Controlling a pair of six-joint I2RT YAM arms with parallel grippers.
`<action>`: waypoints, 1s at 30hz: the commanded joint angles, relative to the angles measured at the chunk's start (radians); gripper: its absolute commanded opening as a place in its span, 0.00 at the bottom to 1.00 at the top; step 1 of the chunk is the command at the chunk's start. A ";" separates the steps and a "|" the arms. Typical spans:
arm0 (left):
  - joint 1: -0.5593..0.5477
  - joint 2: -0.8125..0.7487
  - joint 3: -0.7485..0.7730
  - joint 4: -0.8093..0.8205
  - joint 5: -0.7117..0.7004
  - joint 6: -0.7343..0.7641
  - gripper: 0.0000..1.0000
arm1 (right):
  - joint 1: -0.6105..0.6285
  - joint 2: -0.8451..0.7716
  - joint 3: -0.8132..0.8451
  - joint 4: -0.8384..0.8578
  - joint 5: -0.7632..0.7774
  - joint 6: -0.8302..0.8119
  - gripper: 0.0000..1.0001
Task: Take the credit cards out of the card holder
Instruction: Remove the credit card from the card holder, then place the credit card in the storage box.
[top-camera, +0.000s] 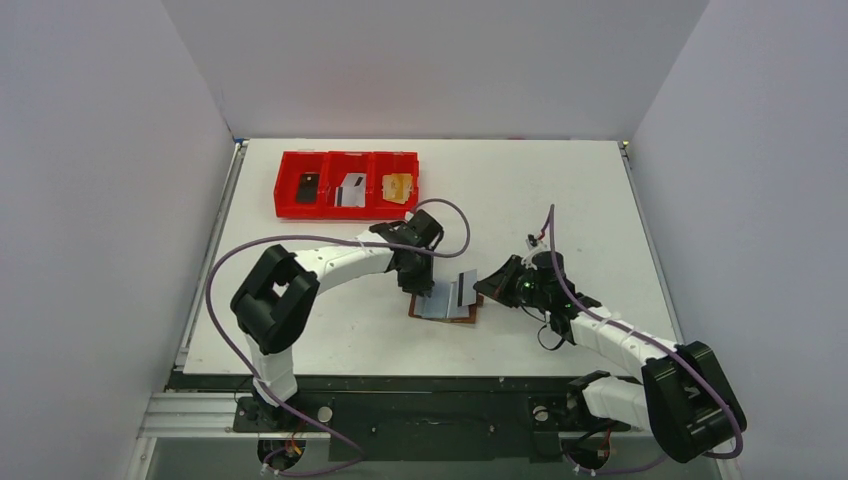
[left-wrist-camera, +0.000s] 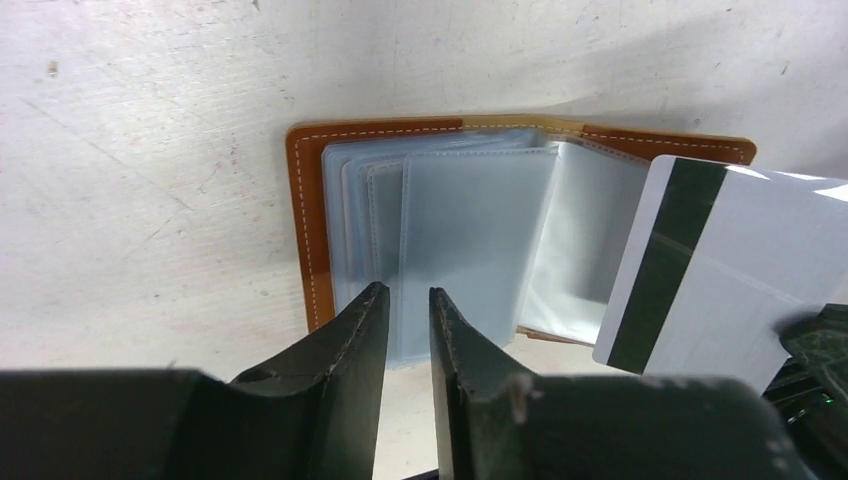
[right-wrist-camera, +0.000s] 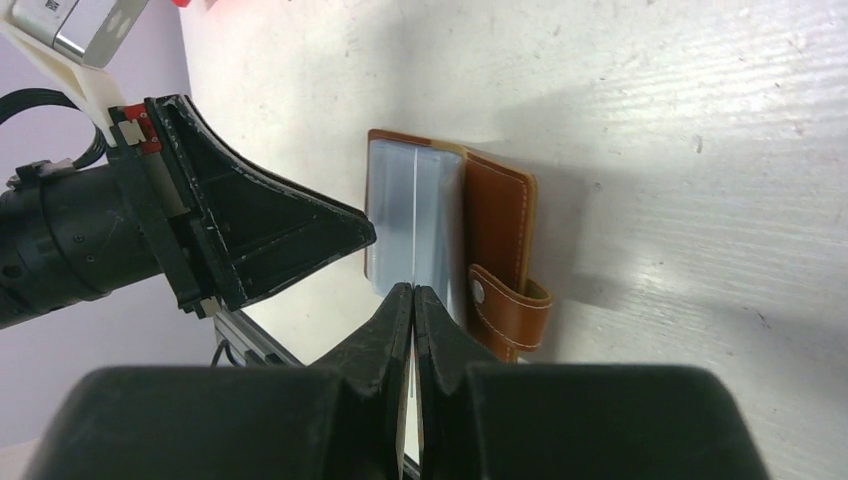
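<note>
**Desk:** Top external view: the card holder (top-camera: 441, 304) is seen lying open on the bench (top-camera: 560, 200), between the left tool (top-camera: 420, 284) and the right tool (top-camera: 488, 288). What is held?

**Caption:** A credit card (left-wrist-camera: 730, 262), silver with a dark stripe, is pinched in the fully closed right tool and appears free of the sleeves (left-wrist-camera: 470, 230). The left tool's jaws are parted only narrowly. Nothing is seen gripped, and its tips are set over the sleeves' far edge.

**Desk:** How is it all expected to handle?

**Caption:** The card is judged light, stiff and slick, best taken by a short edge. The clear sleeves look soft and floppy, so the card holder likely needs pinning down. Bare bench is shown behind the right tool. The red tray (top-camera: 347, 212), well behind the left tool, and the strap tab (right-wrist-camera: 510, 305), just beside the right tool's tips, are the edges to be cleared.
</note>
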 joint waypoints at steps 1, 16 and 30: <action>0.014 -0.091 0.063 -0.042 -0.022 0.039 0.26 | -0.008 -0.027 0.052 0.017 -0.019 0.004 0.00; 0.259 -0.325 -0.196 0.377 0.529 -0.095 0.46 | -0.007 -0.013 0.118 0.171 -0.107 0.135 0.00; 0.327 -0.348 -0.331 0.721 0.726 -0.272 0.46 | 0.046 0.076 0.221 0.274 -0.140 0.204 0.00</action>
